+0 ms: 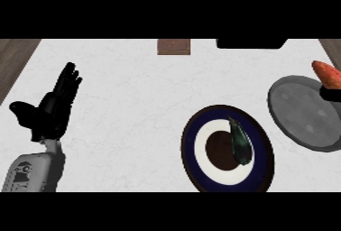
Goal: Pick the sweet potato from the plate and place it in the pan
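Inspection of the white marbled counter (133,90) finds the orange, tapered sweet potato (326,74) off its plate and up at the counter's right edge, above the far rim of the round grey metal pan (303,113). A small piece of the black right hand (331,92) shows just beneath it at that edge; it appears to carry the sweet potato, though I cannot tell how its fingers are set. The position suggests the carry is nearly complete, with lowering into the pan and release outstanding. The round plate with dark blue rim, white ring and brown centre (196,155) sits near the counter's front edge, just left of the pan, and holds only a dark green elongated vegetable (241,144) lying on its right half. The black left hand (50,106) rests by the counter's left edge, fingers straight and spread upward, holding nothing, evidently kept clear of the work. A brown block (173,46) lies at the counter's far edge.
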Action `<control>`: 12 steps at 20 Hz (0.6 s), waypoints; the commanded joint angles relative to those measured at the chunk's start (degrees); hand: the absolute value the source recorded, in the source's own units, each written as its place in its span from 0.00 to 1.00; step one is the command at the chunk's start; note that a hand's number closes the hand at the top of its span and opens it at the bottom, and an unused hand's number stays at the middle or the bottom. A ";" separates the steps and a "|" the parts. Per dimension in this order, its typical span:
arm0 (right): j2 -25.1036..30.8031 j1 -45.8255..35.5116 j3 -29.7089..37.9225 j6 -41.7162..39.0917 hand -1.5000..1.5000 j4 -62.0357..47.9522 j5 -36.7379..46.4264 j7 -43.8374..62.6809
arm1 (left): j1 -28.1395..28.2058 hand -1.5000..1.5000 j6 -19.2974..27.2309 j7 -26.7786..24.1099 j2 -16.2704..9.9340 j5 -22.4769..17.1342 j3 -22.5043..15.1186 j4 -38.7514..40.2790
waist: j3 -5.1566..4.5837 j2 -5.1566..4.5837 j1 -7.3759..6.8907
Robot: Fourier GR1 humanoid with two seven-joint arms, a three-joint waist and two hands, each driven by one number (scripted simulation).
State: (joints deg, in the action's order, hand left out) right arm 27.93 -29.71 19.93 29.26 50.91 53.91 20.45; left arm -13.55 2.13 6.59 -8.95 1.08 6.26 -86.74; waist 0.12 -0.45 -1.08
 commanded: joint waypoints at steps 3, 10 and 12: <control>2.69 -2.96 5.12 8.35 1.00 -19.98 -4.46 -14.50 | -2.36 0.50 -0.55 -3.20 -1.23 -0.67 2.26 4.23 | 0.08 -0.53 -0.67; 0.23 -5.14 12.81 -9.21 0.00 -25.43 -19.66 -22.24 | -1.62 0.50 -0.96 -1.40 -1.36 -0.97 1.84 2.31 | 0.14 -0.23 -0.62; 3.10 -6.58 15.01 -10.23 0.00 -29.36 -21.37 -26.79 | -2.87 0.50 -0.12 -1.28 0.42 0.39 -0.09 4.29 | 0.18 -0.58 -0.74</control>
State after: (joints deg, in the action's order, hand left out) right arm 29.81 -35.16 31.85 23.20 26.87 36.83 -0.16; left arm -15.26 1.95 5.19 -8.76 1.25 6.38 -83.94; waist 0.31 -0.90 -1.82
